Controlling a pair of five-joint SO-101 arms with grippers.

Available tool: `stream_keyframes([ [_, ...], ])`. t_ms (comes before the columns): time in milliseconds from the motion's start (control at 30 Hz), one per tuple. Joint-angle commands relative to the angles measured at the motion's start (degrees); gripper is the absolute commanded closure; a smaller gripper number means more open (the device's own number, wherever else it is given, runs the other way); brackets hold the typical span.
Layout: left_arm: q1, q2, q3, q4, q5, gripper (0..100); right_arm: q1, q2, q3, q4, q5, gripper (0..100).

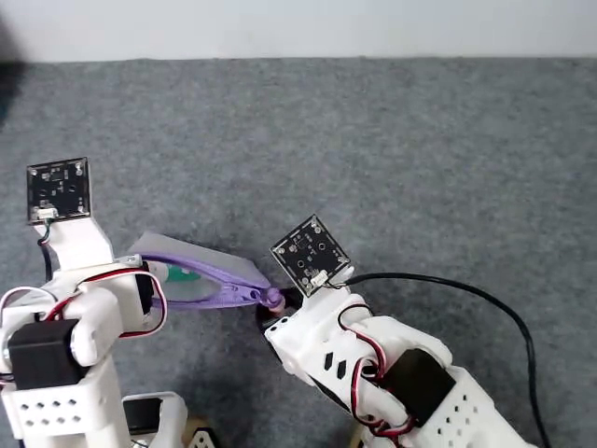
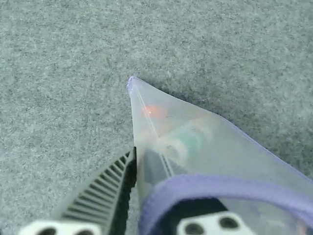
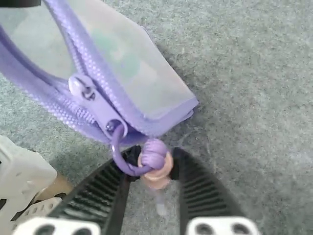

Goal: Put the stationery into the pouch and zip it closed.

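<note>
pouch clamped at both ends
right gripper fingers pinch the knotted zipper pull; left gripper fingers are closed on the pouch's opposite end. the translucent, purple-trimmed pouch stretches between them over the grey table, green stationery inside, zip gaping beyond the slider.

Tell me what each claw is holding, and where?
The left gripper pinches the pouch by one end; right gripper pinches the zipper pull by its knot.
</note>
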Motion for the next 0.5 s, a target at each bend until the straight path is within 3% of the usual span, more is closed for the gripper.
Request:
stream_keyframes([
  [0, -0.18, -0.79, -0.75, 0.88, 0.62, 98, 1.10, -0.75, -0.79, -1.10, 2.90, 97.7],
  [267, -0.18, -0.88, -2.77, 1.05, 0.62, 97, 2.51, -0.75, -7.38, -0.48, 5.63, 99.1],
  [467, -0.18, -5.80, -6.81, 0.97, 0.97, 73, 6.20, -0.75, -9.32, -1.10, 7.56, 99.1],
])
